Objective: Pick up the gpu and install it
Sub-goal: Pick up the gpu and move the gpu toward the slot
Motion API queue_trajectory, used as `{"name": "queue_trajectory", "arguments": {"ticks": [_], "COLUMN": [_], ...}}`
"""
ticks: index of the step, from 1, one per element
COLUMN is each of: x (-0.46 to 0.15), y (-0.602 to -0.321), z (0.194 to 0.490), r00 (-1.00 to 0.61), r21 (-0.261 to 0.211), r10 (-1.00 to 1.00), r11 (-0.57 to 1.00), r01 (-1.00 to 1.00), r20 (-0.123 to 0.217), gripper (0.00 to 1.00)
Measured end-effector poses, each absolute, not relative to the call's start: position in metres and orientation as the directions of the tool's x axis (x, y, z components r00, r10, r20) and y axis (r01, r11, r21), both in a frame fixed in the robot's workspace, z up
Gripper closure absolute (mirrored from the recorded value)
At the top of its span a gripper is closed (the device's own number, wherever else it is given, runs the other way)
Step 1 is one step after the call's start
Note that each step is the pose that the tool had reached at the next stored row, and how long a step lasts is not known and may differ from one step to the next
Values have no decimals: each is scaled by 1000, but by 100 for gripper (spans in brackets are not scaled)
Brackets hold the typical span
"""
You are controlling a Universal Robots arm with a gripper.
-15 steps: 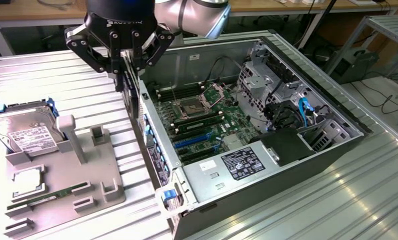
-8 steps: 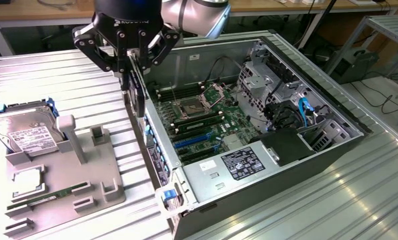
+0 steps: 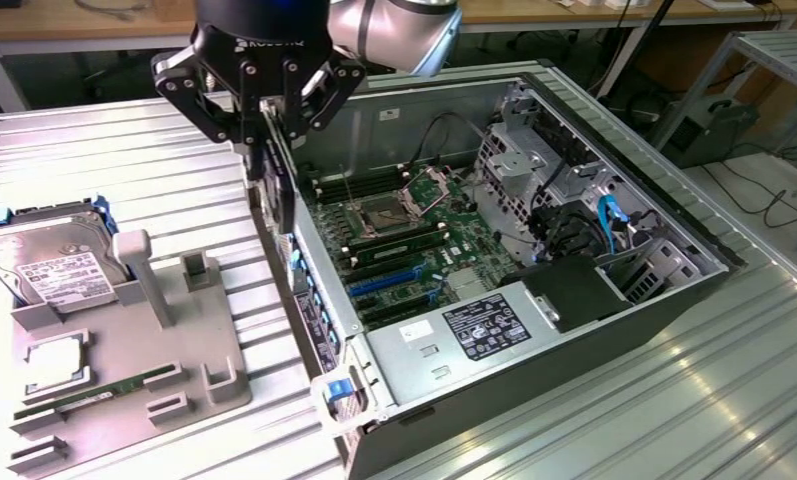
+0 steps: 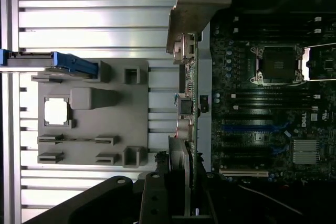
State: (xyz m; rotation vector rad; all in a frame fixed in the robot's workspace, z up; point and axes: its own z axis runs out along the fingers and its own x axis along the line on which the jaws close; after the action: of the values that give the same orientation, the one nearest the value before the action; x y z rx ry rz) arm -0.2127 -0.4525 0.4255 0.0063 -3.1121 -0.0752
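My gripper (image 3: pixel 267 125) hangs at the top of the exterior view, shut on the gpu (image 3: pixel 275 185). The card is thin and dark, seen edge-on, and hangs straight down from the fingers. It is above the rear wall of the open computer case (image 3: pixel 665 300), at the case's edge nearer the exterior view's left. In the wrist view the gpu (image 4: pixel 182 169) shows edge-on with its pale metal bracket, beside the motherboard (image 4: pixel 262 103). The blue expansion slots (image 3: pixel 391 285) lie lower on the board, apart from the card.
A grey fixture tray (image 3: pixel 205 385) lies on the ribbed metal table at the exterior view's left. It holds a hard drive (image 3: pixel 51 265), a processor (image 3: pixel 54 362) and a RAM stick (image 3: pixel 91 395). Drive cages and cables (image 3: pixel 598 220) fill the case's far side.
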Motion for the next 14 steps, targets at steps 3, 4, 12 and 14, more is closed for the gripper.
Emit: {"name": "queue_trajectory", "arguments": {"ticks": [3, 4, 12, 14], "x": [-211, -211, -181, -165], "y": [-453, -453, -453, -453], "z": [425, 425, 425, 425], "r00": [-1000, -1000, -1000, -1000], "r21": [48, 48, 48, 48], "r10": [-5, -5, -5, -5], "r11": [999, 999, 999, 999], "r01": [-3, -3, -3, -3], "r20": [28, 28, 28, 28], "gripper": [72, 72, 72, 72]}}
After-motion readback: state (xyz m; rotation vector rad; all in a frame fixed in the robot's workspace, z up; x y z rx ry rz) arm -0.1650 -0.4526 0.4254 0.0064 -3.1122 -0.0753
